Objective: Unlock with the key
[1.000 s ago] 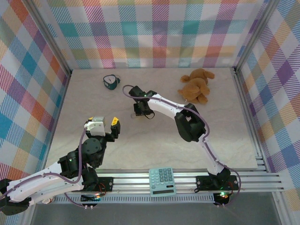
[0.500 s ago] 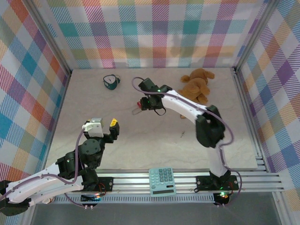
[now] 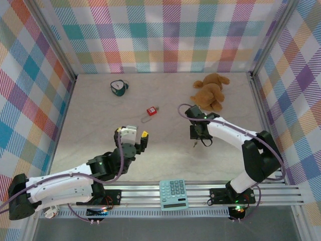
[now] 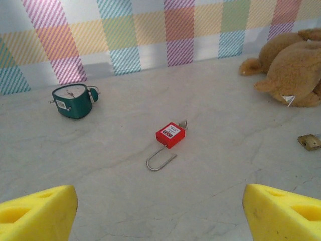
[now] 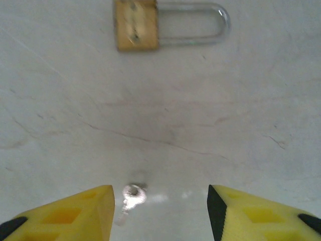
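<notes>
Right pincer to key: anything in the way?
Nothing visible. The key lies on the bare table between the fingers of the open right pincer; the brass padlock sits farther on, apart from it.

The walls carry a pastel plaid of pink, teal, orange, yellow and purple on white. The table is cream with faint marble veining. The red padlock has a white label and a silver shackle. The brass padlock also has a silver shackle. The key is silver. The bear is golden brown and the calculator mint green. A small item is dark teal with a white face. The left gripper and right gripper have yellow fingers. The arms are white and black.
</notes>
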Controlling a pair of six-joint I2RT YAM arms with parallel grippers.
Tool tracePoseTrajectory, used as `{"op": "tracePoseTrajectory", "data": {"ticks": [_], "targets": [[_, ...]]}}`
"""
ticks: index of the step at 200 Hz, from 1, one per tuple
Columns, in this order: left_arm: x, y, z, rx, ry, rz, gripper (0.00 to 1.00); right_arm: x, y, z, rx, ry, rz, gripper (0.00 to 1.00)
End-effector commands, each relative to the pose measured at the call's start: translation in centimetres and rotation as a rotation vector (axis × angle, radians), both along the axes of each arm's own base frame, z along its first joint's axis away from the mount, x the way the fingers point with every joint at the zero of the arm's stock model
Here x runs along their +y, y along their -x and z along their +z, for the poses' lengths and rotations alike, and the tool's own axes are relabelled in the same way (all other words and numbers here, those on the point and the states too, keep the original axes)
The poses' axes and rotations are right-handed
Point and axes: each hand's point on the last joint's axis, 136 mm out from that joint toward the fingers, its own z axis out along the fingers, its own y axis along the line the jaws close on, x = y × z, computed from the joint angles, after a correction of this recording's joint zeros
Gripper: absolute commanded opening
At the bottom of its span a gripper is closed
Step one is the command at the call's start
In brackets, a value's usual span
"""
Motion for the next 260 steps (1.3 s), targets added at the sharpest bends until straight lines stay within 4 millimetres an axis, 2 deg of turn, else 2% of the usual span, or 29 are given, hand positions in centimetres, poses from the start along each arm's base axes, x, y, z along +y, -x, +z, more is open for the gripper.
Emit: {"op": "tracePoseTrajectory", "data": {"ticks": [1,29,56,93,128,160,189,206,219,241,260], "targets": [[-1.1,-1.3,2.9,-0.051,0.115,0.018,0.85,0.4,0.0,0.5,-0.032,-0.099,0.028,0.48],[-2.6,-2.0,2.3,-0.012,0.061,-0.002,0.86,2.7,0.6,0.0,-0.018,-0.222,0.164,0.39],[-4.2,-2.1,2.1,0.026,0.045,-0.056,0.87,3.8,0.3,-0.8,0.005,-0.298,0.213,0.33],[-6.8,-1.6,2.0,0.064,0.078,-0.181,0.87,3.0,-0.3,-1.4,0.023,-0.274,0.186,0.31],[-7.3,-1.8,1.8,0.08,0.054,-0.189,0.86,2.8,0.3,-2.6,0.078,-0.28,0.184,0.31],[-7.7,-1.9,1.5,0.095,0.034,-0.194,0.86,2.5,0.4,-2.9,0.076,-0.277,0.169,0.32],[-7.7,-2.0,1.8,0.09,0.037,-0.189,0.86,2.2,-0.9,-1.3,0.016,-0.27,0.148,0.36],[-7.8,-2.0,1.8,0.09,0.037,-0.193,0.86,2.3,-1.1,-1.1,0.024,-0.259,0.152,0.36],[-7.7,-2.0,1.8,0.091,0.034,-0.187,0.86,1.6,-1.7,-0.8,0.003,-0.229,0.121,0.36],[-7.6,-2.0,1.6,0.093,0.035,-0.181,0.86,-0.4,-4.2,0.7,-0.089,-0.141,0.016,0.49],[-7.7,-2.0,1.7,0.092,0.037,-0.186,0.86,-0.4,-6.7,1.3,-0.112,-0.101,0.0,0.53]]}}
